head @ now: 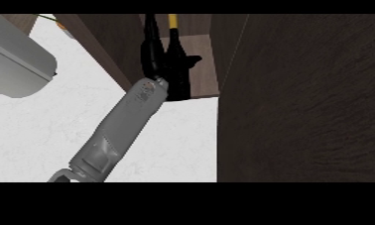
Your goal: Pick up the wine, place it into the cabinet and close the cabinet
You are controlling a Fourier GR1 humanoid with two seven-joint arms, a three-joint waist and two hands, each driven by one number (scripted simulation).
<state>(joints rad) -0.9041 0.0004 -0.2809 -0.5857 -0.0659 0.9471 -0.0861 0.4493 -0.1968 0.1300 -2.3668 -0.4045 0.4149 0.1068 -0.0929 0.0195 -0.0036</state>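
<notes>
You are looking at one dark bottle held inside one open cabinet.

The largest thing before you is the dark brown wooden cabinet door [296, 100], one panel swung open and filling the right side. Next comes the white speckled stone table [81, 115], then one grey rounded appliance [22, 68] at the left edge. One grey forearm [121, 127] rises from the lower edge into the brown wooden cabinet [205, 55]. Your one visible black robot hand [155, 53] is curled round the dark glass wine bottle with the yellow neck [176, 65], which stands upright in the cabinet opening, its base near the shelf's front edge. Which arm this is, you cannot tell.
</notes>
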